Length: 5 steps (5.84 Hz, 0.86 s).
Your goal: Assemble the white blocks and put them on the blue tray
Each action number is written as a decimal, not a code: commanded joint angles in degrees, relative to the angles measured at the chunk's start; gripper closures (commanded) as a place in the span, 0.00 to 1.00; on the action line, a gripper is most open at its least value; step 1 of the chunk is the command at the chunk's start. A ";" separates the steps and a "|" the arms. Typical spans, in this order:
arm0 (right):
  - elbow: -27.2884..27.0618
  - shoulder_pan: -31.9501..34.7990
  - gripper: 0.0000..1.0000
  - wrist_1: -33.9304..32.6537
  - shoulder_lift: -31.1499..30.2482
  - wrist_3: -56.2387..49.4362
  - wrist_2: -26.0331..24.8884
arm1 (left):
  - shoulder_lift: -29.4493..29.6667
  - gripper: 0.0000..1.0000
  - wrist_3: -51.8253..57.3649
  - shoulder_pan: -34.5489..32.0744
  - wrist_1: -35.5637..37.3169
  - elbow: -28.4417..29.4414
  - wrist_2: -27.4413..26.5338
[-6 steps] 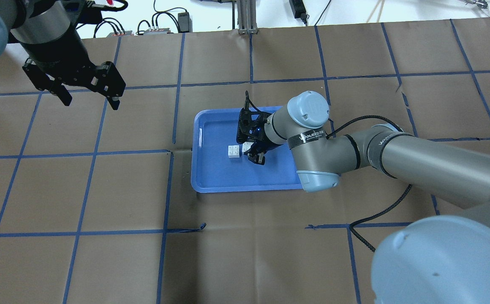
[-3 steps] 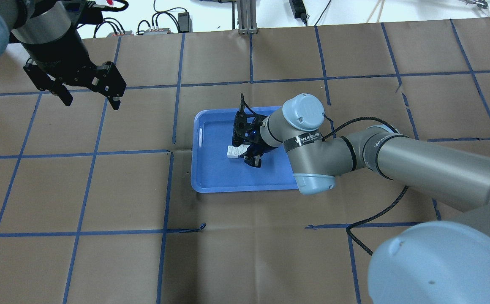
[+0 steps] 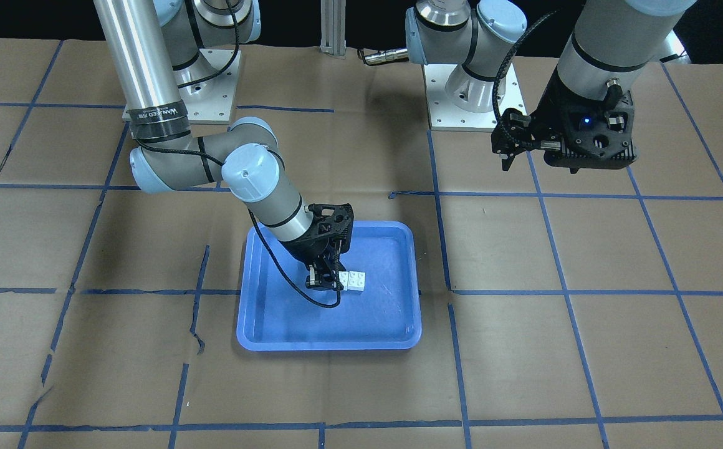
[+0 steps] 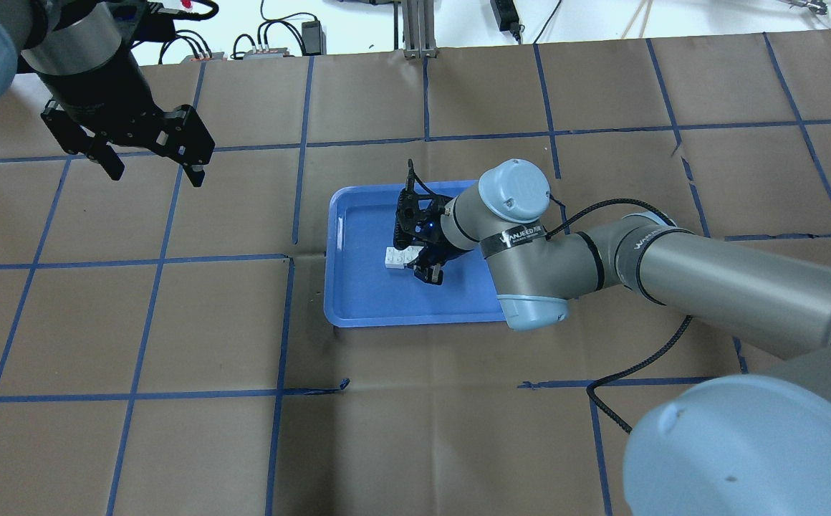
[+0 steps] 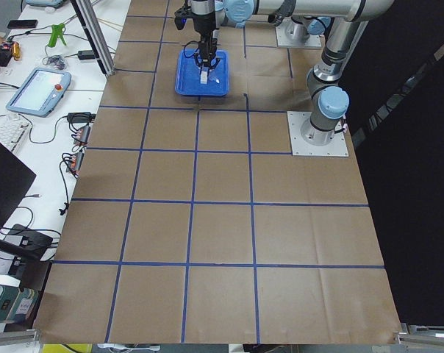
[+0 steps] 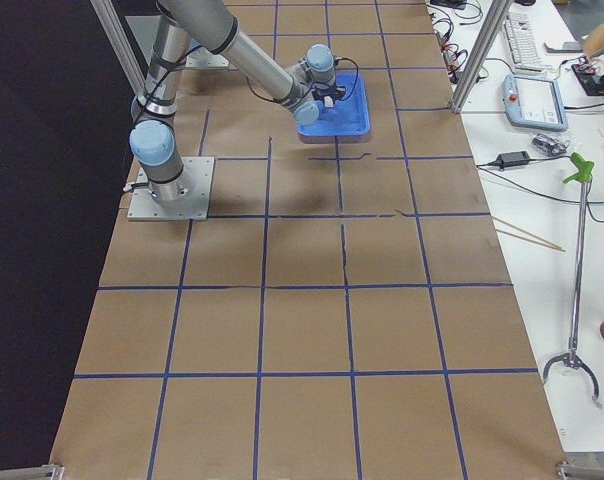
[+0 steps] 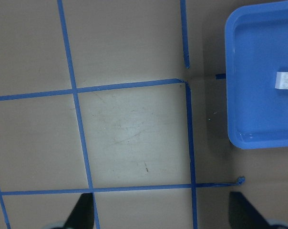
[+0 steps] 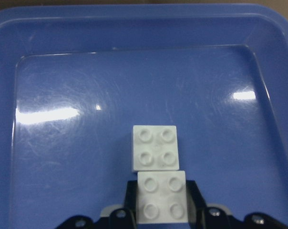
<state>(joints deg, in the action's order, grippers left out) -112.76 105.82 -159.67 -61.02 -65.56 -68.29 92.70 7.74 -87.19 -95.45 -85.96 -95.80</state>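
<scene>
The blue tray [image 4: 365,294] lies mid-table and also shows in the front view [image 3: 336,324]. My right gripper [image 4: 416,258] is inside it, shut on one white block [image 8: 161,197]. That block sits edge to edge with the second white block [image 8: 155,148], which rests studs-up on the tray floor [image 8: 87,71]. Both blocks show side by side in the front view [image 3: 355,282]. My left gripper [image 4: 150,156] is open and empty, held high over the table's far left, well away from the tray. Its wrist view shows the tray [image 7: 258,95] and a block [image 7: 287,79] at the right edge.
Brown paper with a blue tape grid [image 4: 286,322] covers the table. Cables and power bricks [image 4: 265,43] lie beyond the far edge. The right arm's wrist [image 4: 530,287] overhangs the tray's near right corner. Operator gear lies on side benches [image 6: 542,100].
My right gripper moved slightly left in the tray with its white block, closing the gap to the other block until they touch. It has held still for the last half second. The left arm has not moved.
</scene>
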 commanded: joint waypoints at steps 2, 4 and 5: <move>0.00 0.00 0.72 -0.12 0.63 0.00 0.00 | 0.03 0.01 -0.18 0.00 0.52 0.00 -0.09; 0.00 0.00 0.71 -0.29 1.08 0.09 0.00 | 0.03 0.01 -0.18 0.00 0.53 -0.09 -0.09; 0.00 0.00 0.71 -0.21 0.82 0.52 0.00 | 0.03 0.01 -0.18 0.00 0.53 -0.09 -0.09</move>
<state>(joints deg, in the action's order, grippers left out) -112.77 105.82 -159.91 -60.12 -65.36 -68.29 92.72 7.56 -87.19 -94.93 -86.02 -95.89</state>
